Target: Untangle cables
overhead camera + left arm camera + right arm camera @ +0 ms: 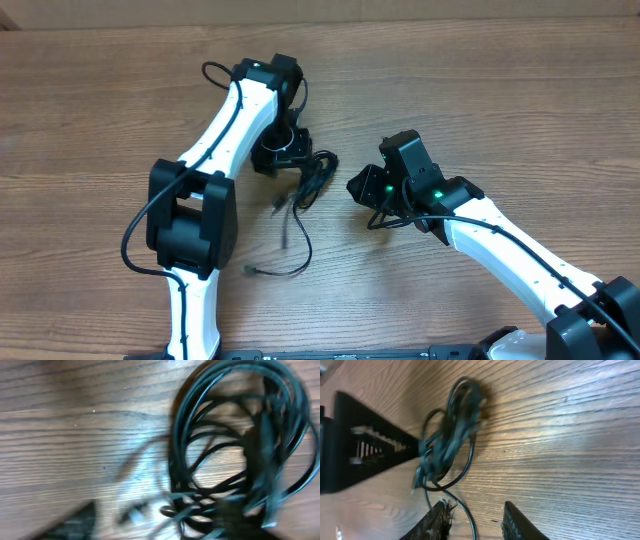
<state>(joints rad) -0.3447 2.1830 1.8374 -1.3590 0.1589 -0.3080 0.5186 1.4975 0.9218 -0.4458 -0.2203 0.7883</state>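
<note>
The cables (pixel 316 176) lie bunched on the tabletop (pixel 480 90), one loose end trailing away. The left tool (pixel 284 157) sits just beside the bunch (too blurred to tell wide or closed). The right tool (pixel 475 507) stands narrowly apart, nothing between its fingers (pixel 517 522).

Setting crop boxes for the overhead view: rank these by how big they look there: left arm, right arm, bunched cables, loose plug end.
1. left arm, its raised elbow possibly enlarged by nearness
2. right arm, partly cut off by the frame
3. bunched cables
4. loose plug end
</note>
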